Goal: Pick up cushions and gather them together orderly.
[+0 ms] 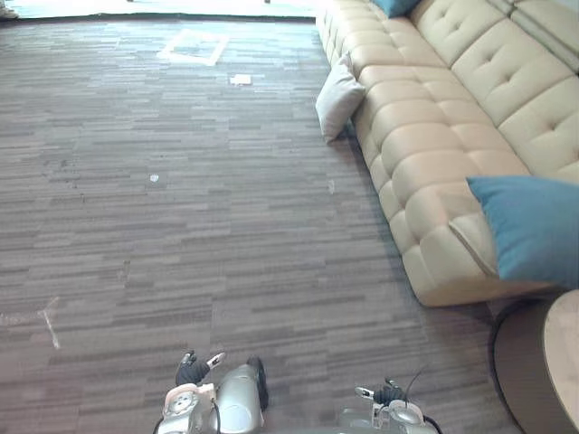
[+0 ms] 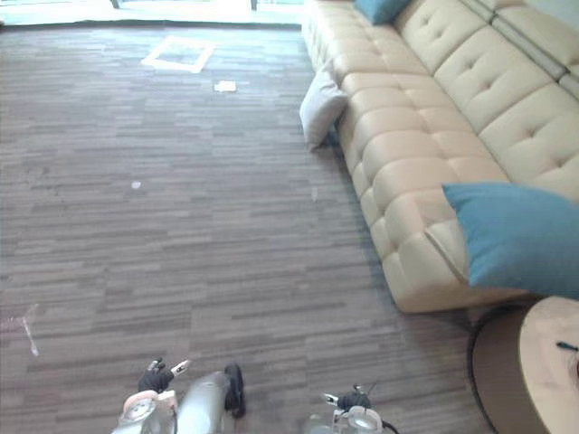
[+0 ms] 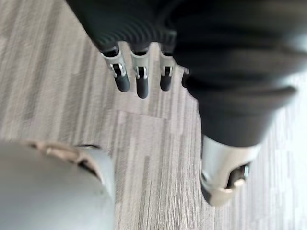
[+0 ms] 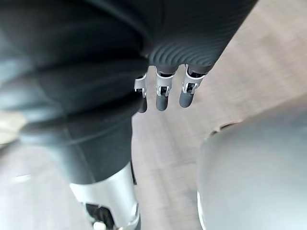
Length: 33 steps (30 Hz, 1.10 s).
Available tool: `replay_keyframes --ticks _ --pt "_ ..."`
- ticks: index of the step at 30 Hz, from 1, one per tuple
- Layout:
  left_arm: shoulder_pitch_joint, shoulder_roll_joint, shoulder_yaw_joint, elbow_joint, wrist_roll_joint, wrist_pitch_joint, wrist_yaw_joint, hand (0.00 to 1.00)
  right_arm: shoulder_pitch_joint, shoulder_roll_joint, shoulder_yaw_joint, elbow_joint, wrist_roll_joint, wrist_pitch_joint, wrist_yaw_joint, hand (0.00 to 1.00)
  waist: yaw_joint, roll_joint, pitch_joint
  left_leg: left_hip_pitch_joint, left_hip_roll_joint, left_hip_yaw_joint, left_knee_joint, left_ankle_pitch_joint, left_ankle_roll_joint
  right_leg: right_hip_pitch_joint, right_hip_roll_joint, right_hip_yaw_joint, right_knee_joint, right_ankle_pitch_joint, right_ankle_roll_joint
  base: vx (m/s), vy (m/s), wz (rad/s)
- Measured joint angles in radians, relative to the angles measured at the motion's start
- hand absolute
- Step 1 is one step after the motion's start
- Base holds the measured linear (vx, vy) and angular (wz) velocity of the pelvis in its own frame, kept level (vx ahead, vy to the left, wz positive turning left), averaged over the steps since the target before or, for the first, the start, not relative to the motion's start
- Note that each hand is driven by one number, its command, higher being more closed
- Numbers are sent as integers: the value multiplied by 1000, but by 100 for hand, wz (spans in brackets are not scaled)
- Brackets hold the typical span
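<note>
left hand [image 3: 142,84], right hand [image 4: 162,96]: fingers loose, empty | white cushion [image 1: 339,98] upper centre, seemingly propped against sofa [image 1: 425,172]: a one-sided grasp may topple it

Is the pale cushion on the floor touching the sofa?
Touching. In the left eye view the pale cushion leans against the front of the sofa, with no gap between them.

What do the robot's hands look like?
Both look alike. The left hand has slim silver fingers with rounded dark tips and a thicker silver thumb; a black ribbed cover wraps its back and wrist. The right hand is the same.
</note>
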Motion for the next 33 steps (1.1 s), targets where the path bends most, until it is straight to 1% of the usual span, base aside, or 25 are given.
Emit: replay_keyframes --ticks 3,4,5,7,8,9,10,11,12,14,15,16,18,20,21,22,23,24,25,26,27,29,30,31,33 --pt "-9 -1 -19 19 7 1 -1 0 -13 -12 -3 -21 1 -7 3 0 -10 11 5 105 12 -26 -88 -14 -14 -149 23 -90 -205 -44 -19 569 -2 47" --pt "-15 -5 -22 26 8 2 -2 0 -22 -21 -4 -37 1 -7 5 0 -15 26 15 160 26 -29 -116 -33 -29 -205 75 -100 -411 2 -1 737 -56 25" --pt "-6 -4 -25 26 14 2 -3 0 -30 -21 -7 -38 1 -8 8 0 -28 29 16 207 27 -33 -153 -49 -44 -222 111 -100 -625 91 16 756 -70 38" --pt "8 -2 -24 27 16 1 -4 0 -38 -20 -18 -36 0 -7 8 0 -44 23 18 269 16 -48 -184 -80 -63 -247 127 -87 -750 156 16 564 -98 45" --pt "17 -8 -23 26 17 1 -5 0 -37 -27 -33 -41 2 -7 11 0 -58 23 15 321 14 -74 -188 -127 -60 -269 136 -44 -716 188 -30 761 -149 65" --pt "24 -35 -12 25 18 -1 -7 0 -25 -31 -60 -55 0 -6 10 0 -65 49 -4 336 29 -106 -131 -146 -54 -304 139 -13 -570 216 -58 778 -152 65" --pt "24 -41 -5 25 20 -1 -7 0 -19 -32 -73 -59 0 -5 10 0 -65 53 -8 319 41 -115 -69 -146 -54 -304 133 -13 -537 221 -76 933 -253 62" --pt "20 -62 8 23 34 1 -8 0 -6 -40 -105 -76 1 1 11 0 -68 85 -18 240 86 -141 157 -134 -68 -277 140 -45 -492 157 -97 919 -274 41" --pt "23 -80 19 17 37 1 -11 0 3 -53 -102 -82 1 3 11 0 -65 125 -28 117 160 -149 442 -35 -134 -232 174 -62 -492 101 -110 909 -273 31" --pt "22 -96 46 5 36 2 -21 0 0 -50 -96 -77 6 6 10 0 -59 143 -19 13 252 -109 680 -17 -159 -149 223 -64 -523 59 -129 603 -123 0" --pt "20 -95 48 -8 35 2 -23 0 1 -31 -95 -73 21 11 10 0 -57 139 -16 -29 284 -74 749 -36 -146 -74 239 -64 -562 40 -132 730 -142 1" --pt "15 -87 44 -18 36 2 -25 0 1 -15 -96 -66 30 17 11 0 -55 104 1 -70 286 -44 755 -64 -128 14 241 -59 -619 34 -131 832 -173 8" --pt "9 -66 23 -52 36 -12 -30 0 1 1 -79 -30 44 21 9 0 -41 48 3 -178 241 21 633 -117 -101 150 229 -37 -739 36 -127 696 -106 -11" --pt "4 -54 22 -75 33 -19 -32 0 -1 8 -80 -24 44 25 2 0 -29 31 9 -281 171 22 418 -114 -97 217 207 -18 -793 36 -127 584 11 -37" --pt "-2 -55 22 -79 33 -20 -34 0 -2 8 -80 -20 44 24 -1 0 -28 31 10 -329 130 -8 278 -70 -102 240 195 -12 -806 36 -125 535 136 -62" --pt "-8 -55 4 -84 32 -20 -33 0 2 2 -79 1 43 23 -5 0 -9 45 8 -353 93 -56 42 65 -110 283 196 15 -829 13 -72 515 154 -74" --pt "-8 -55 -4 -83 32 -20 -32 0 7 -6 -76 4 42 22 -7 0 -3 53 8 -359 95 -70 -12 115 -109 299 199 31 -837 -6 -43 637 257 -103" --pt "-11 -50 -5 -85 21 -22 -32 0 16 -16 -58 10 42 24 -12 0 22 52 4 -371 93 -79 48 242 -89 338 181 66 -842 -63 19 438 233 -75" --pt "-15 -41 -4 -84 18 -20 -33 0 18 -4 -55 11 42 25 -13 0 22 41 -2 -386 79 -77 108 240 -72 353 160 78 -834 -79 25 584 312 -65" --pt "-20 -28 -4 -81 17 -18 -31 0 21 21 -61 4 42 22 -15 0 10 12 -9 -395 71 -61 158 175 -59 325 128 99 -758 -85 12 581 301 -37" --pt "-25 -14 -6 -70 14 -18 -26 0 24 24 -60 -1 41 17 -12 0 10 -6 -16 -378 62 -34 157 145 -42 233 88 124 -573 -65 0 667 349 -29" --pt "-36 -4 -17 -44 13 -15 -22 0 14 27 -60 0 40 16 -10 0 9 -34 -9 -304 25 -23 130 99 -25 120 14 117 -292 45 11 539 273 -9" --pt "-36 5 -24 -29 14 -6 -17 0 14 28 -60 6 40 14 -9 0 4 -35 -5 -211 -2 -26 91 63 -13 78 -27 89 -130 70 5 538 212 8" --pt "-33 8 -28 -19 13 -2 -15 0 15 26 -60 4 39 11 -7 0 1 -35 -5 -168 -5 -27 70 54 -10 69 -28 72 -90 49 2 666 225 9" --pt "-24 18 -63 8 14 4 -7 0 17 18 -51 -7 38 0 -4 0 -10 -17 -11 -3 0 -32 -36 31 -4 0 7 -42 -79 -54 -15 549 132 6"
